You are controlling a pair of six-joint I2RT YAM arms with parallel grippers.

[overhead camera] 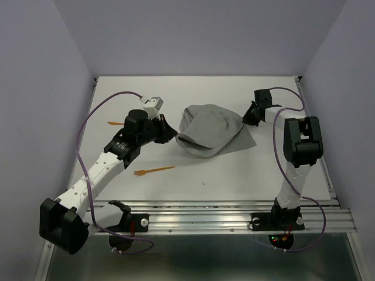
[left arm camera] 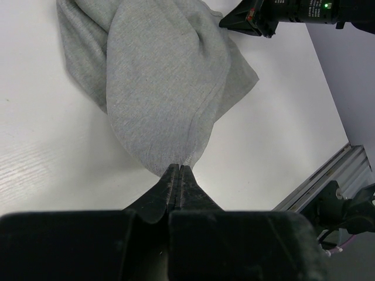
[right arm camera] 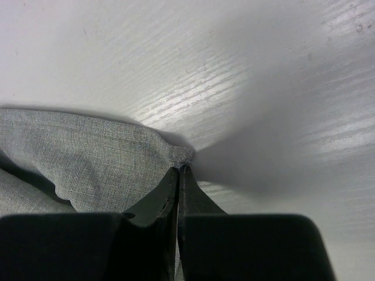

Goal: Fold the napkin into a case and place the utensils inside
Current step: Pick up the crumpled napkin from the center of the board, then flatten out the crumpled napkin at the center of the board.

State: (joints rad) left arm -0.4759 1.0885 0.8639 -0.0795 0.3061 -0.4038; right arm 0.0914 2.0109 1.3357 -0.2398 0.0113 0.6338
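Soft matte mid-grey cloth napkin [left arm camera: 158, 82] bunched between tools on white tabletop [overhead camera: 234, 175]; left tool [left arm camera: 177, 168] and right tool [right arm camera: 179, 168] fully closed, each pinching one corner. Judged best: raise both corners level, cloth taut, lay fold flat. Slim orange plastic fork [overhead camera: 153, 171] near left tool.

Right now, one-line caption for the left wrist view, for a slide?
Left gripper pinches a corner of the grey napkin, bunched over the white table; right gripper at its far edge.
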